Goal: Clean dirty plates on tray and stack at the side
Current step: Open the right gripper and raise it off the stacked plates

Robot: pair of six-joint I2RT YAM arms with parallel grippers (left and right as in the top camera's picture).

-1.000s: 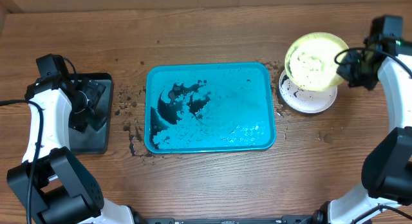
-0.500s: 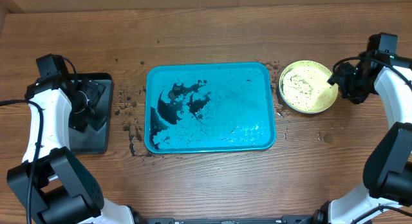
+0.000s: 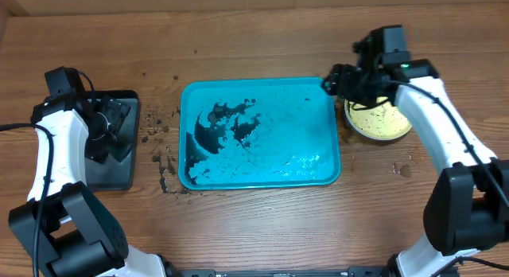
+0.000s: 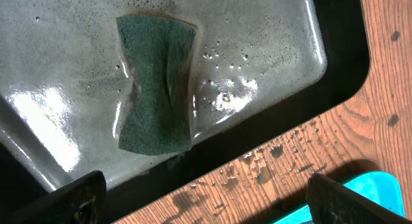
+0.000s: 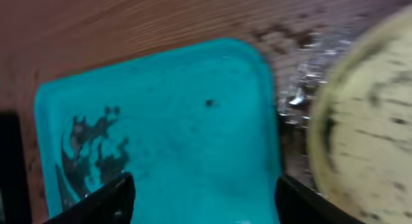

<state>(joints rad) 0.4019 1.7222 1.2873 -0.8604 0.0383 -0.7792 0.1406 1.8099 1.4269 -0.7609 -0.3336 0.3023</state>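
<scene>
Your teal-blue rectangular plastic tray (image 3: 258, 134) long axis left-right, lime-rimmed plate (image 3: 383, 124) off its right end, right gripper (image 3: 332, 82) and left gripper (image 4: 212, 201) fingers spread, empty.

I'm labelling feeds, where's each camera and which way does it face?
Overhead: above the table, facing down; tray, plates, left arm, right arm.
Left wrist: on left arm, facing down at sponge in grey tray; left gripper at bottom edge.
Right wrist: on right arm, facing tray and plates; right gripper at bottom edge.
All three share the tray.
</scene>
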